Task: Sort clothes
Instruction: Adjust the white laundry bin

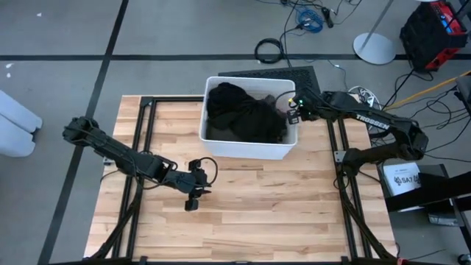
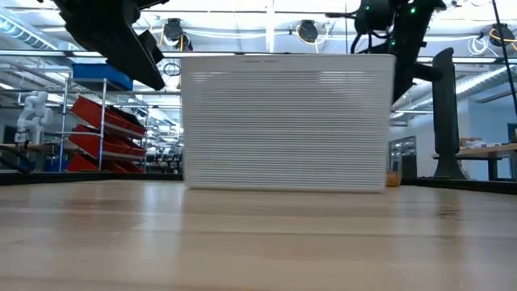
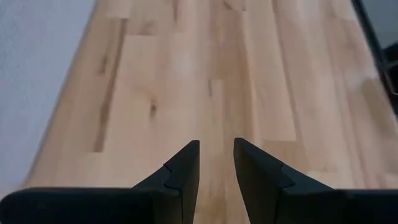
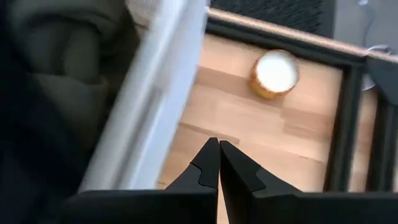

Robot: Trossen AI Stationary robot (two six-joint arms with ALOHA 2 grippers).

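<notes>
Black clothes [image 1: 239, 110] lie heaped inside the white bin [image 1: 250, 151] at the table's far middle. In the right wrist view a dark olive garment [image 4: 62, 50] shows inside the bin wall [image 4: 155, 93]. My right gripper [image 4: 218, 143] is shut and holds nothing. It hovers just outside the bin's right wall near its far corner [image 1: 293, 114], above bare table. My left gripper [image 3: 216, 144] stands open over the bare wood, left of centre and in front of the bin [image 1: 191, 200], with nothing between its fingers.
A small round object with a white top [image 4: 275, 73] stands on the table to the right of the bin. Black frame rails [image 1: 147, 140] run along the tabletop on both sides. In the low view the bin [image 2: 287, 121] fills the middle, with bare wood in front of it.
</notes>
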